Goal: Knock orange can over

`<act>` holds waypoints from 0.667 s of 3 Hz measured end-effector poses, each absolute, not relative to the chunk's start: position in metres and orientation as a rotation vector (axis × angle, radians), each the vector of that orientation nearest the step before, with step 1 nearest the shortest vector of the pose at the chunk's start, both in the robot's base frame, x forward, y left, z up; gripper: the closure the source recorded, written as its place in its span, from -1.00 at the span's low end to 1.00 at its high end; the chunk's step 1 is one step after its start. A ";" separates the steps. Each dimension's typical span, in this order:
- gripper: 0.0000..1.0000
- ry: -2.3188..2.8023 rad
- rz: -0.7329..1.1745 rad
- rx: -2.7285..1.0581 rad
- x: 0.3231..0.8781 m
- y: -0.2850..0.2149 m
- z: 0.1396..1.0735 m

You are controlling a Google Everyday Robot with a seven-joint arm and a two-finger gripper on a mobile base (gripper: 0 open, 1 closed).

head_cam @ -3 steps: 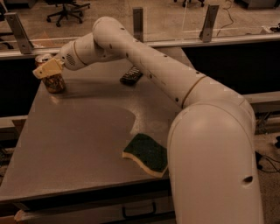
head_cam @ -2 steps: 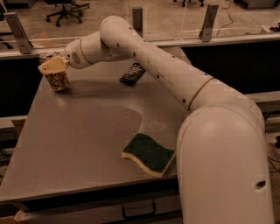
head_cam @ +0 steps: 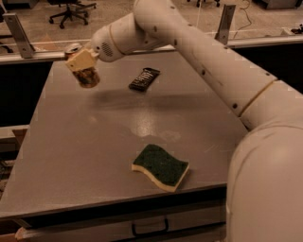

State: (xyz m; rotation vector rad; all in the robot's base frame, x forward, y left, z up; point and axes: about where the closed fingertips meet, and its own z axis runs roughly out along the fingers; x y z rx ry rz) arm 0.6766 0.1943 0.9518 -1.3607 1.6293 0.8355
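The orange can (head_cam: 88,77) is at the table's far left, leaning with its silver top (head_cam: 73,47) toward the upper left. My gripper (head_cam: 81,60) is right against the can's upper side and covers its middle. The can's base is off the table. A flat black wrapper (head_cam: 144,79) lies to the right of the can.
A green and yellow sponge (head_cam: 161,167) lies near the front edge of the grey table (head_cam: 71,156). My arm (head_cam: 199,52) spans the table's right side. Beyond the far edge are a rail (head_cam: 33,49), posts and office chairs (head_cam: 71,12).
The gripper and the can have shifted to the right and slightly farther back. The can now leans more. The wrapper and sponge have not moved.
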 end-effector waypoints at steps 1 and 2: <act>1.00 1.723 0.683 -1.499 0.663 0.139 0.945; 1.00 1.820 0.505 -1.649 0.655 0.096 0.935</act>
